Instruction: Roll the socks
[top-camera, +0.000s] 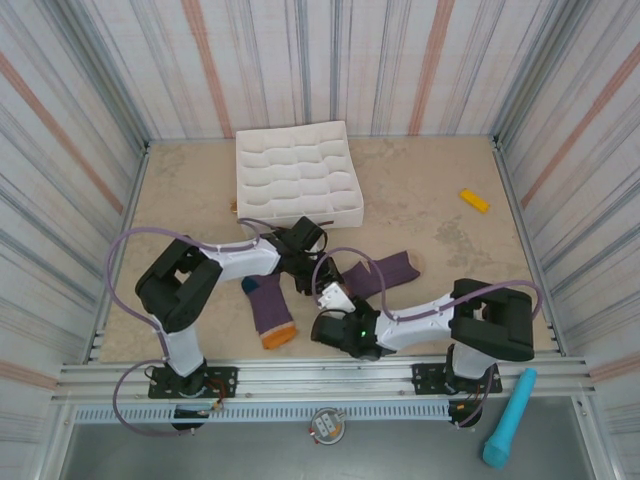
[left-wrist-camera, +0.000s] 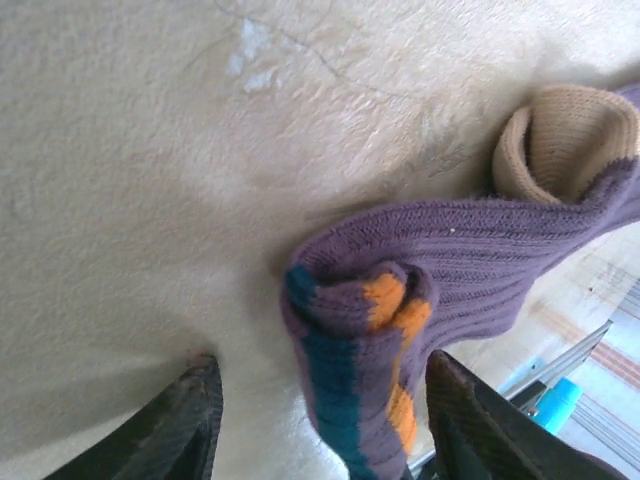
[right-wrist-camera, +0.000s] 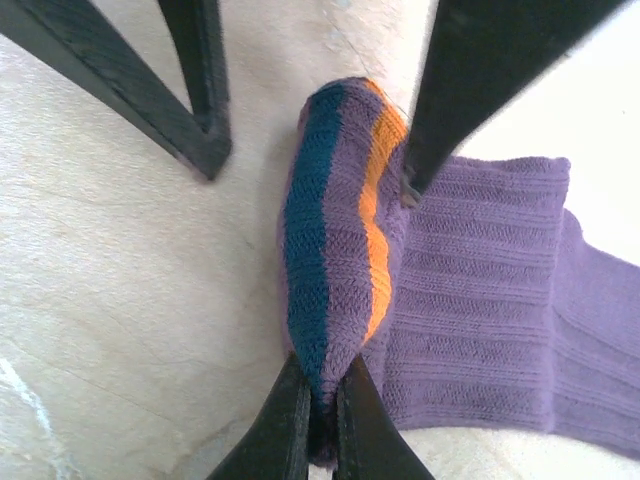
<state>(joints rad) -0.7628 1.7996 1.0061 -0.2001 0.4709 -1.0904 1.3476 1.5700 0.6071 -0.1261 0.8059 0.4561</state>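
Purple striped knit sock (right-wrist-camera: 335, 230), part-rolled, near edge of counter (top-camera: 450, 200): roll pinched by right pincer (right-wrist-camera: 325, 388), likely against unrolling; left pincer (left-wrist-camera: 322, 372) held wide astride.

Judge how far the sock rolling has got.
Done: one sock is rolled from its cuff partway. In hand: the right gripper pinches that roll; the left gripper stands open around it. Left: rolling on to the toe, then the second sock, lying flat.
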